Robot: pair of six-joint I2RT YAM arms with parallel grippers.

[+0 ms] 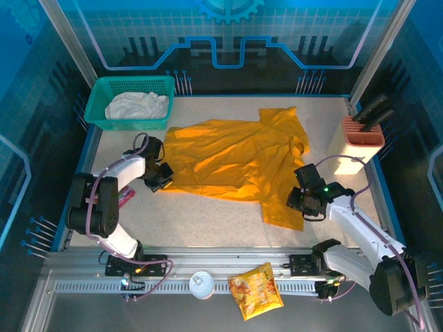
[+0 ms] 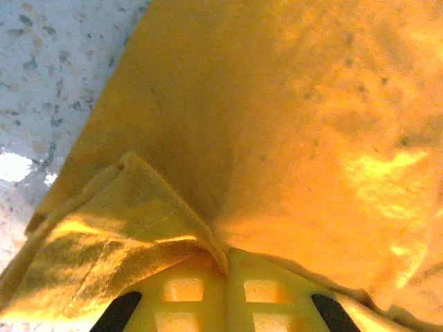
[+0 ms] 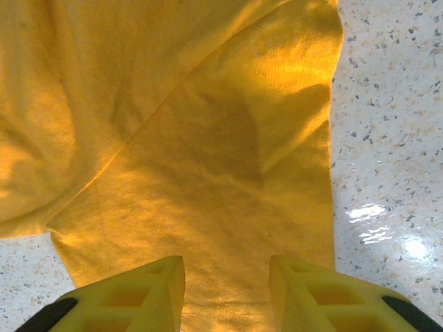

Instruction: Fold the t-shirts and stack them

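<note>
The mustard t-shirt point(image 1: 235, 162) lies spread across the middle of the table, one sleeve reaching toward the near right. My left gripper point(image 1: 161, 177) sits at the shirt's left edge. In the left wrist view it point(image 2: 227, 261) is shut, with a raised fold of the mustard cloth point(image 2: 173, 207) pinched between its yellow fingers. My right gripper point(image 1: 305, 201) is at the near-right sleeve. Its fingers stand apart on either side of the sleeve hem point(image 3: 228, 304), so this gripper point(image 3: 227, 277) is open over the flat cloth. An off-white t-shirt point(image 1: 137, 105) lies bunched in the basket.
The teal mesh basket point(image 1: 111, 88) stands at the back left. A salmon holder point(image 1: 363, 131) with dark tools is at the right edge. A snack packet point(image 1: 256, 289) and a white round lid point(image 1: 201, 284) lie on the front rail. A small pink item point(image 1: 127, 197) rests beside the left arm.
</note>
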